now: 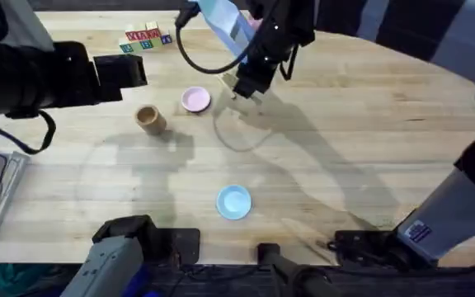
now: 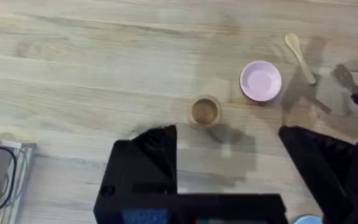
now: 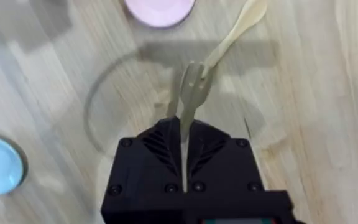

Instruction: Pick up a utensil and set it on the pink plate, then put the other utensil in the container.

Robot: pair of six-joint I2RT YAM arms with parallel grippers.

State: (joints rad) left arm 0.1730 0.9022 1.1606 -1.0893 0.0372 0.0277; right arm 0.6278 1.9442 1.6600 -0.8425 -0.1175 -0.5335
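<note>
Right fingers (image 3: pixel 184 144) clamp the fork (image 3: pixel 190 93); left fingers (image 2: pixel 229 149) apart; legible letters on the toy blocks.

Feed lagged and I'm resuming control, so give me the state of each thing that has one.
Right gripper: shut on the small wooden fork.
Small wooden fork: held, tines pointing out past the fingertips.
Small wooden spoon: lying flat on the table beside the pink plate.
Round pale pink plate: empty.
Tan cylindrical container: upright, empty.
Light blue round dish: empty.
Left gripper: open, holding nothing.

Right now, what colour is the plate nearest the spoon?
Pale pink: the plate beside the spoon, clearest in the left wrist view.
</note>
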